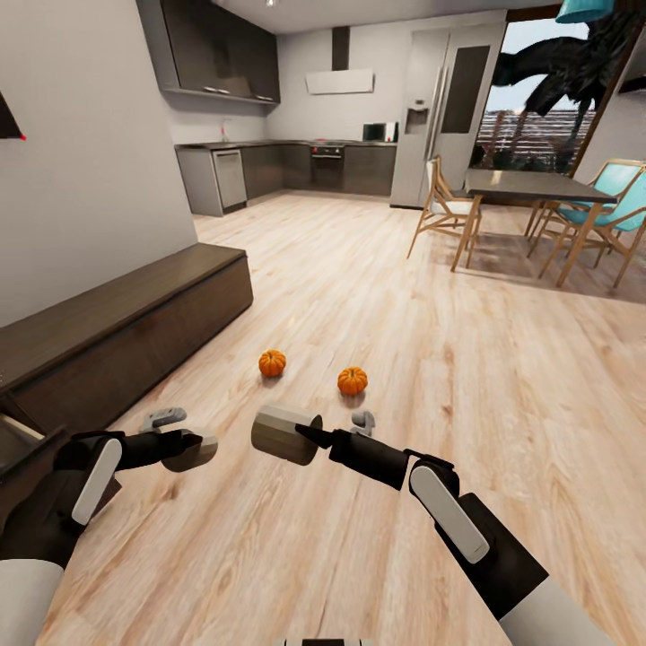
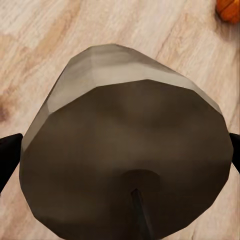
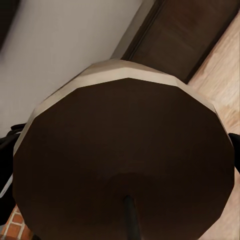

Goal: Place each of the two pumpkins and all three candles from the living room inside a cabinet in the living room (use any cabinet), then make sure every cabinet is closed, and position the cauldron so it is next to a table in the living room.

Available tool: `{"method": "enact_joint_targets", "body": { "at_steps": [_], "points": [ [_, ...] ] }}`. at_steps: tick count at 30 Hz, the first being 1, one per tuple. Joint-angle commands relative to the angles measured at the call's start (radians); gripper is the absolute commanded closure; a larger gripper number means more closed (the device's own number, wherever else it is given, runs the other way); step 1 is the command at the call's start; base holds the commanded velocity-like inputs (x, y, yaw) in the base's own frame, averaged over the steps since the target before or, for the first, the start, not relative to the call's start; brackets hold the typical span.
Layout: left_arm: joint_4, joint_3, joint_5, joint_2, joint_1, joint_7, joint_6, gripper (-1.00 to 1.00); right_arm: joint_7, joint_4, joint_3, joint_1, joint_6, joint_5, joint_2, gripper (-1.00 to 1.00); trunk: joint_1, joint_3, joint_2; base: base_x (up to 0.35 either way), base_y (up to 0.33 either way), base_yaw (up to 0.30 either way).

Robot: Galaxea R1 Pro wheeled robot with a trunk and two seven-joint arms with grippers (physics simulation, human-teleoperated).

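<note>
Left tool clamped on candle; right tool clamped on second candle. Two pumpkins on floor at 12 o'clock. Cabinet at 10.

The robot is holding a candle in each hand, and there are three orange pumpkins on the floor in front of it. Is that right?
Not quite. The head view shows two pumpkins on the floor, not three: one pumpkin and another pumpkin. The rest holds: the left gripper grips one candle, and the right gripper grips another candle.

Two orange pumpkins sit apart on the light wooden floor.
</note>
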Motion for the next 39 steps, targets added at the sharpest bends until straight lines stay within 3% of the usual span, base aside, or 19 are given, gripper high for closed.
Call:
{"method": "enact_joint_targets", "body": {
  "at_steps": [1, 18, 27, 39],
  "points": [
    [0.0, 0.002, -0.01, 0.0, 0.0, -0.011, 0.004, 1.0, -0.001, 0.0, 0.001, -0.001, 0.003, -0.005, -0.001, 1.0, -0.001, 0.003, 0.0, 0.0, 0.0, 0.0],
    [0.0, -0.001, -0.008, -0.001, 0.0, -0.011, 0.004, 1.0, -0.001, 0.001, -0.001, -0.001, 0.004, -0.008, -0.001, 1.0, -0.008, 0.065, 0.004, 0.0, 0.0, 0.0],
    [-0.001, -0.021, -0.003, 0.0, 0.0, -0.016, 0.004, 1.0, -0.001, 0.0, -0.001, -0.001, 0.004, -0.009, -0.001, 1.0, -0.008, 0.055, 0.004, 0.0, 0.0, 0.0],
    [-0.001, -0.023, -0.005, 0.0, 0.0, -0.014, 0.004, 1.0, -0.001, 0.0, -0.001, -0.001, 0.004, -0.008, -0.001, 1.0, -0.014, 0.089, 0.007, 0.0, 0.0, 0.0]
  ]
}}
